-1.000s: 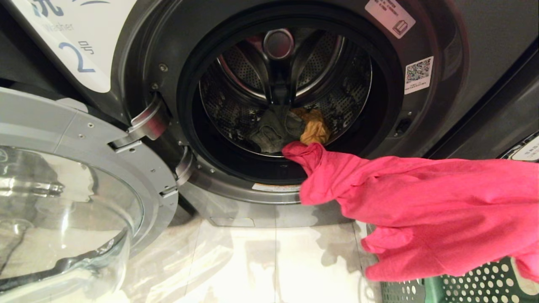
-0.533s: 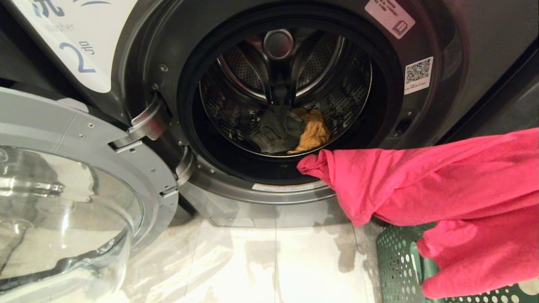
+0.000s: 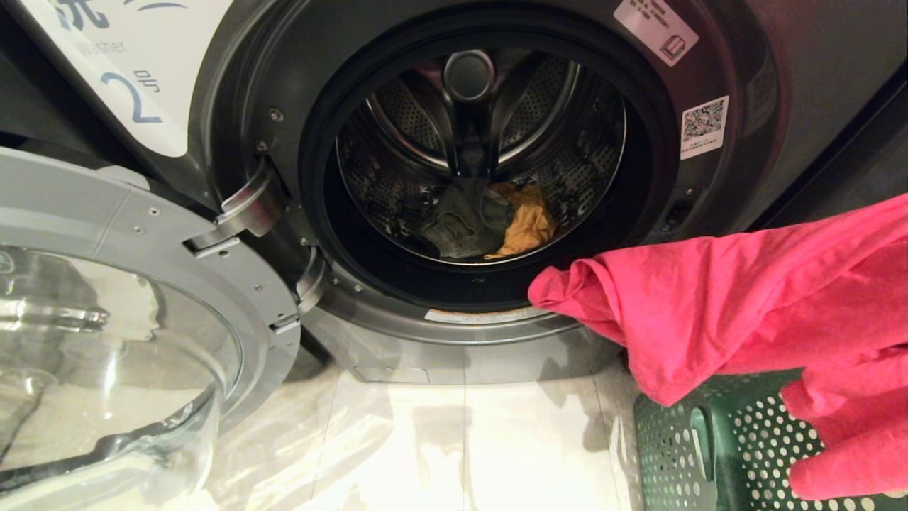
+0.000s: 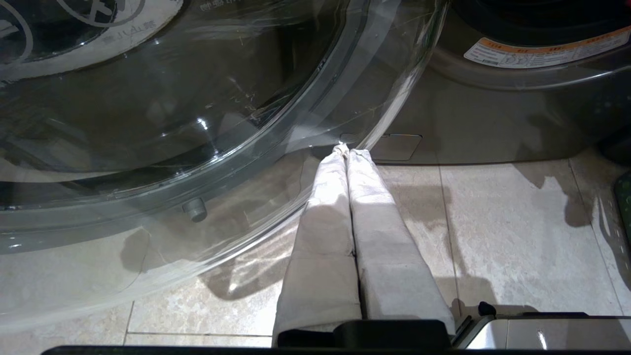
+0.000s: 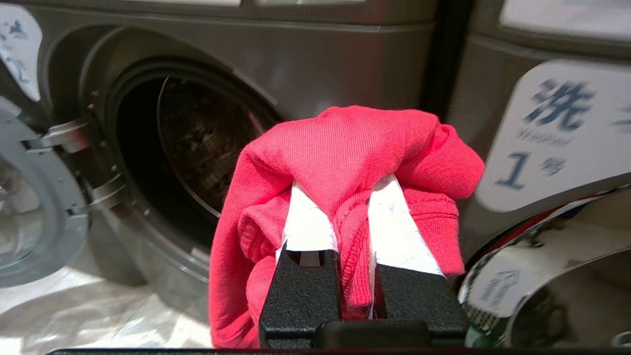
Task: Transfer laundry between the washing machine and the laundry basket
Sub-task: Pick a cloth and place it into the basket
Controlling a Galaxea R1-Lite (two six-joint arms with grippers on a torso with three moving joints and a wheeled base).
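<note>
Right claw [image 5: 340, 212] is clamped on a bunched fold of the red-pink garment [image 3: 745, 305], w/ cloth pinched between the two white pads and the rest trailing loose. Rel. to the washing machine [image 3: 234, 85], the one labelled 2 w/ its door [image 3: 142, 234] swung wide: garment hangs just outside the drum mouth, low and off to the machine's right, one tail reaching toward the door sill, the bulk draped over the green laundry basket [image 3: 716, 440] on the floor beside the machine. Dark grey garment [image 3: 464, 220] and orange-yellow one [image 3: 525, 223] lie touching at the bottom of the drum. Risks, as I judge: grip is on a small fold only, so the cloth's weight or a quick swing could slip it out; the trailing tail may snag the sill or the basket rim, or land on the floor [image 3: 454, 440] if let go too soon, since part of it hangs outside the basket's near edge. Left claw [image 4: 347, 150] is pressed shut, empty, parked low near the machine's door glass; no part in this. Hard to tell: right claw isn't in head view, only the cloth; basket is cut off by the frame edge and covered by the garment, so its inside can only partly be seen; whether the tail touches the sill — can't tell.
</note>
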